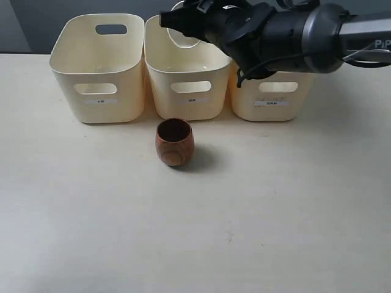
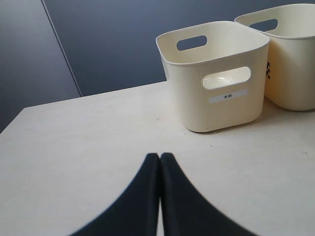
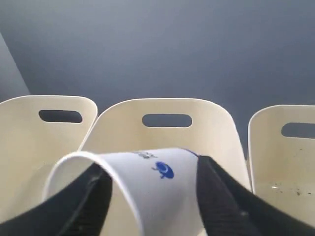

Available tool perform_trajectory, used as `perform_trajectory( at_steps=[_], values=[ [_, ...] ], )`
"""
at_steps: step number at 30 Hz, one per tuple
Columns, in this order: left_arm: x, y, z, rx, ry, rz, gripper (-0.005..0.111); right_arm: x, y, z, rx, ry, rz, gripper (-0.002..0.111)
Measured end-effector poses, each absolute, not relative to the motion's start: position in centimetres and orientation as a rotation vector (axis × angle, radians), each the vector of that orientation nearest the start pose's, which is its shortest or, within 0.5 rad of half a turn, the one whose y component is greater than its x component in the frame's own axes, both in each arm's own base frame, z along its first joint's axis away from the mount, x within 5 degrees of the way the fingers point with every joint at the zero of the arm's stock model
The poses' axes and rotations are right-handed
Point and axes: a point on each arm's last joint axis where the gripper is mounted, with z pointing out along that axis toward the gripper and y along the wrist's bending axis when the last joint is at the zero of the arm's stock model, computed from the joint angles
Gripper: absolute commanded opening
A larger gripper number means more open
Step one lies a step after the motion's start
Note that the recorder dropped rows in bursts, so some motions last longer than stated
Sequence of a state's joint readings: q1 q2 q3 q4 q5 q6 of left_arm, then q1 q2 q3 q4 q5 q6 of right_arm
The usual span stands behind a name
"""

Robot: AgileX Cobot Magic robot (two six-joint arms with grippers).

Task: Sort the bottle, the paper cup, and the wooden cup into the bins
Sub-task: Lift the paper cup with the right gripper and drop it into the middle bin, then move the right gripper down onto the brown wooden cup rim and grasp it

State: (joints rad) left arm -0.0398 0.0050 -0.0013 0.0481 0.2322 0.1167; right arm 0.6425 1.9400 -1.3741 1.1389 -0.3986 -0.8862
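Note:
The wooden cup point(image 1: 174, 142) stands upright on the table in front of the middle bin point(image 1: 189, 101). My right gripper point(image 1: 183, 21) reaches in from the right and hangs above that bin, shut on the paper cup point(image 1: 182, 38). In the right wrist view the paper cup point(image 3: 147, 189) lies tilted on its side between the fingers of the right gripper point(image 3: 151, 167), blue mark showing, over the middle bin point(image 3: 123, 125). My left gripper point(image 2: 160, 156) is shut on nothing, low over the table, facing the left bin point(image 2: 216, 105). The bottle is not visible.
The left bin point(image 1: 98, 82) and the right bin point(image 1: 272, 104) flank the middle one along the back of the cream table point(image 1: 195, 232). Each carries a small front label. A dark wall rises behind them.

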Motion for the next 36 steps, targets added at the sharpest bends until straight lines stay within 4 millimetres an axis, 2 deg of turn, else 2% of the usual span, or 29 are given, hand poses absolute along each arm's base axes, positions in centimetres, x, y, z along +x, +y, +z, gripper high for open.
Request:
perform_trajectory(
  at_steps=[13,21,24,31,36],
  values=[
    [5.6,-0.1,19.2,0.166,1.712,0.101,0.0,38.0,24.7,24.9,-0.15,1.881,0.293,0.061],
    [5.6,-0.1,19.2,0.166,1.712,0.101,0.0,37.3,25.8,24.3,-0.221,1.975,0.43,0.061],
    [5.6,-0.1,19.2,0.166,1.712,0.101,0.0,36.7,26.0,25.2,-0.252,1.978,0.482,0.061],
    [5.6,-0.1,19.2,0.166,1.712,0.101,0.0,34.2,26.3,29.3,-0.384,1.963,0.68,0.061],
    [5.6,-0.1,19.2,0.166,1.712,0.101,0.0,32.7,27.0,29.3,-0.54,2.03,0.787,0.061]
  ],
)
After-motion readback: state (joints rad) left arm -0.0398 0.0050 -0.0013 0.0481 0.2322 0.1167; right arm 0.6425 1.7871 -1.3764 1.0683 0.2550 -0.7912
